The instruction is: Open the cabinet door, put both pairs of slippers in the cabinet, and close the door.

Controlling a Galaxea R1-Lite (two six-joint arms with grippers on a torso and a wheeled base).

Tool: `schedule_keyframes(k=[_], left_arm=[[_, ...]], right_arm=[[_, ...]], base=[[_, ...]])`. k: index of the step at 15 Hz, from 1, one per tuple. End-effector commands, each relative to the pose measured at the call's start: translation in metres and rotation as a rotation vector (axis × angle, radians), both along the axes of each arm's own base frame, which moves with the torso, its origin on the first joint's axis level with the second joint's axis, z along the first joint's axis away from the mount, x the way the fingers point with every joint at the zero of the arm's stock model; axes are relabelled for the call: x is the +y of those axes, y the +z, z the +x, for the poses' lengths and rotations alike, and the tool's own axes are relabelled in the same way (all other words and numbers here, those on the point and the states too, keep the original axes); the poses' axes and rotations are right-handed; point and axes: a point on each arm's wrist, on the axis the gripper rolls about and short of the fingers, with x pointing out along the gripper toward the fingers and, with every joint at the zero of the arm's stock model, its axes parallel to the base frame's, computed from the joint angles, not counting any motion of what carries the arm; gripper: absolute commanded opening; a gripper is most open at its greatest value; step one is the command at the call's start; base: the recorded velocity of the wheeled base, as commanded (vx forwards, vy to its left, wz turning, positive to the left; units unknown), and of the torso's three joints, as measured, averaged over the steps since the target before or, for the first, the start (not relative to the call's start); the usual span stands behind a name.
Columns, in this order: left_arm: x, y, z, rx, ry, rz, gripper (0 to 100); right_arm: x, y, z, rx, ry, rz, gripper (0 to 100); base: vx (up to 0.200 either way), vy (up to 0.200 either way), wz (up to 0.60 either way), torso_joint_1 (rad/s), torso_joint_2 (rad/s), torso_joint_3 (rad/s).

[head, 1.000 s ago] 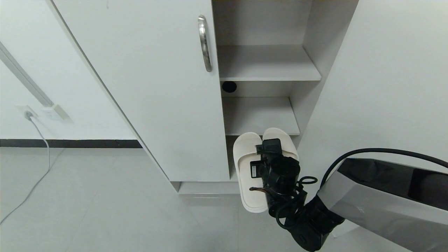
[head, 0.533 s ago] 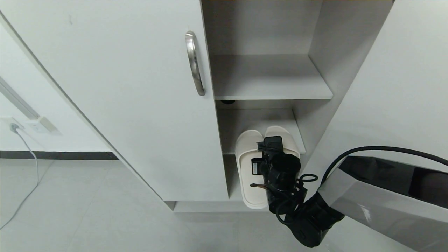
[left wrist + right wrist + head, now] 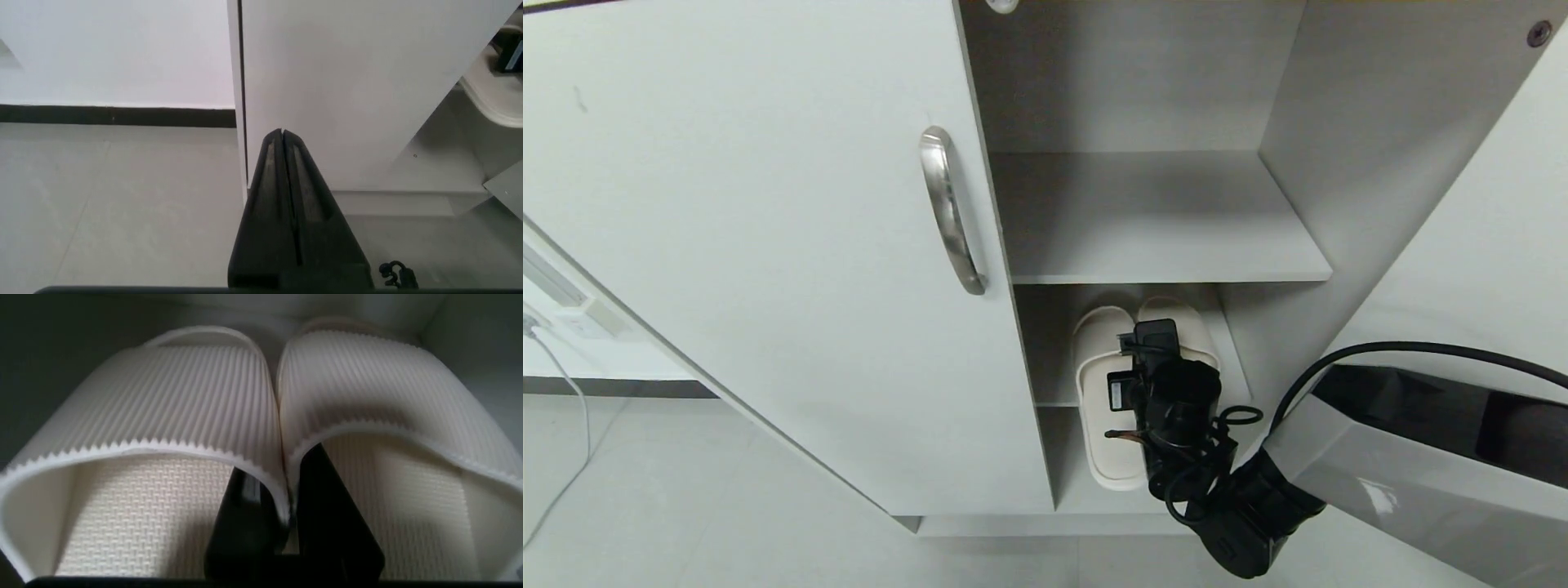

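cabinet (image 3: 1339,163) door (image 3: 1486,245) is open. one pair of slippers (image 3: 1104,441) sits toes-in over the lower shelf, heels out, with the right gripper (image 3: 1147,343) pinching their inner edges; left gripper (image 3: 283,163) is low by the shut door, jaws pressed together on nothing. judged left to do: release, second pair, close door.

The cream slippers (image 3: 196,400) look like soft moulded foam, all matt, with finely ribbed straps and footbeds stamped in a small raised grid. My right gripper (image 3: 282,490) and left gripper (image 3: 282,155) are matt black plastic. The cabinet door (image 3: 768,245) and shelf (image 3: 1152,220) are smooth matt white laminate. The handle (image 3: 952,212) is brushed metal with a soft sheen. The floor (image 3: 106,204) is smooth pale tile.
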Motion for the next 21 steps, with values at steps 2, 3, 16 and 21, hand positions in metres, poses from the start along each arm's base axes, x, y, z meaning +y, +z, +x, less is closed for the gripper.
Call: schedule_keyframes(k=[2, 3, 16, 21], left_arm=[[0.000, 0.000, 0.000, 0.002, 0.001, 0.000, 0], [0.000, 0.000, 0.000, 0.002, 0.001, 0.000, 0], [0.000, 0.000, 0.000, 0.002, 0.003, 0.000, 0], [0.000, 0.000, 0.000, 0.002, 0.003, 0.000, 0]], right_arm=[[0.003, 0.001, 0.006, 0.010, 0.002, 0.002, 0], [0.008, 0.004, 0.015, 0.001, -0.005, 0.020, 0], [0.001, 0.022, 0.090, 0.028, -0.078, 0.069, 0], [-0.001, 0.028, 0.101, 0.001, -0.059, 0.073, 0]], base=[[0.000, 0.000, 0.00, 0.000, 0.00, 0.000], [0.000, 0.000, 0.00, 0.000, 0.00, 0.000], [0.000, 0.000, 0.00, 0.000, 0.00, 0.000], [0.000, 0.000, 0.00, 0.000, 0.00, 0.000]])
